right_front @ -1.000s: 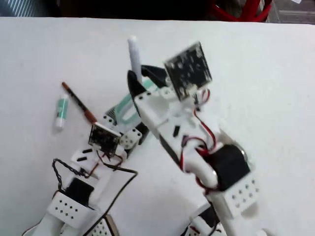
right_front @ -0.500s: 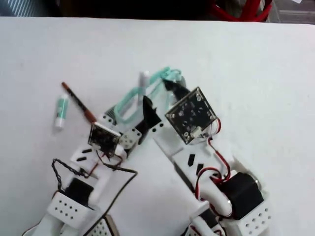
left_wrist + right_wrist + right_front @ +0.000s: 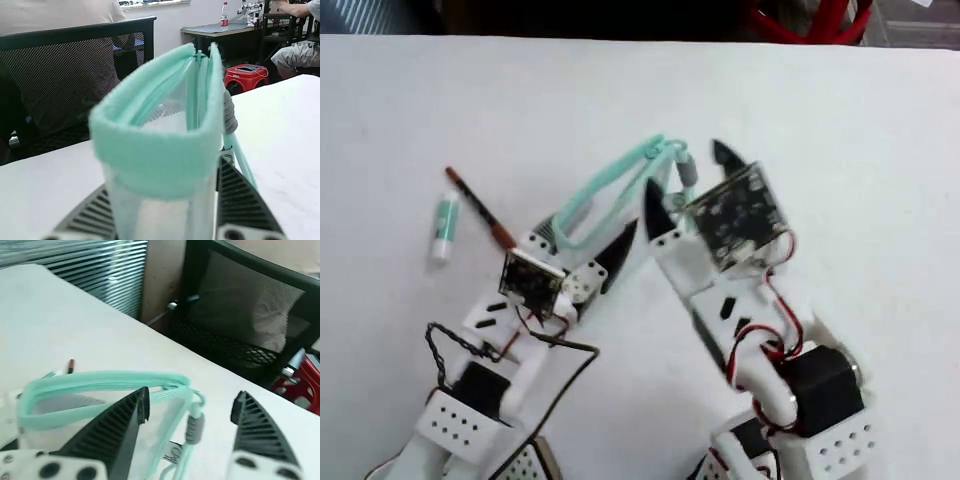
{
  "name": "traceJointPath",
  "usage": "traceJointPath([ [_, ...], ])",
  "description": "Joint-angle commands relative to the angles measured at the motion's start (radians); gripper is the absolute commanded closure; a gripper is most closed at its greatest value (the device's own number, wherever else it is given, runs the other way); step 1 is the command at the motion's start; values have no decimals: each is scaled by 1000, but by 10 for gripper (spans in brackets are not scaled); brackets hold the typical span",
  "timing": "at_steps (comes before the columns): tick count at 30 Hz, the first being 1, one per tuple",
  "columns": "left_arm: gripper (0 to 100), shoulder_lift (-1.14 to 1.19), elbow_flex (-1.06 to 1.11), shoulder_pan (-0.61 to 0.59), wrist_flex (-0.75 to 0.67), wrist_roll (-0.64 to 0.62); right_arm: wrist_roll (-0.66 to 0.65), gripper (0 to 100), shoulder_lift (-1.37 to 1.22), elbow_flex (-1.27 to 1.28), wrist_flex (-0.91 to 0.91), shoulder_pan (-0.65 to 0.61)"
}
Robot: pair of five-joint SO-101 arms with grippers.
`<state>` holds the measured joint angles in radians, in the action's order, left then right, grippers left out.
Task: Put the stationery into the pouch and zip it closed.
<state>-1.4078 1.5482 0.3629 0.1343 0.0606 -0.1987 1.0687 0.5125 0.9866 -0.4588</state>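
Pouch (image 3: 610, 190) sits mid-counter (image 3: 840, 130), mouth open, unzipped, one end pinched in the left gripper (image 3: 578, 245) jaws. Right gripper (image 3: 685, 172) jaws spread, empty, zipper pull (image 3: 194, 427) between them. Glue stick (image 3: 443, 227) and pencil (image 3: 480, 210) lie outside, well apart from it. Contents unclear. Loading looks unfinished, zipping not started.

Bright even light, glaring table (image 3: 880, 120), soft shadows
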Motion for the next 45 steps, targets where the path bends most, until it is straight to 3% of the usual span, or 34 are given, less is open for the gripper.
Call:
traceJointPath([
  [1, 779, -10, -14, -2, -18, -9, 103, 744, 10, 28, -19, 199],
  [4, 779, -13, -15, -2, -18, -9, 175, 744, 12, 123, -21, 334],
  [7, 785, -10, -17, 1, -18, -11, 216, 744, 12, 235, -33, 392],
  [12, 880, -10, -20, 58, 3, -11, 224, 744, 12, 365, -136, 403],
  [25, 887, -8, -150, 104, 87, -11, 222, 744, 15, 566, -294, 404],
  [29, 888, -1, -140, 111, -60, -11, 229, 744, 21, 671, -378, 397],
  [31, 888, 48, -161, 116, -100, -11, 229, 744, 21, 726, -443, 397],
  [36, 888, 389, -391, 119, -44, -11, 222, 744, 21, 790, -550, 404],
  [40, 886, 656, -646, 122, 106, -9, 222, 744, 21, 790, -553, 432],
  [45, 884, 751, -778, 145, 215, -5, 221, 744, 44, 750, -549, 550],
])
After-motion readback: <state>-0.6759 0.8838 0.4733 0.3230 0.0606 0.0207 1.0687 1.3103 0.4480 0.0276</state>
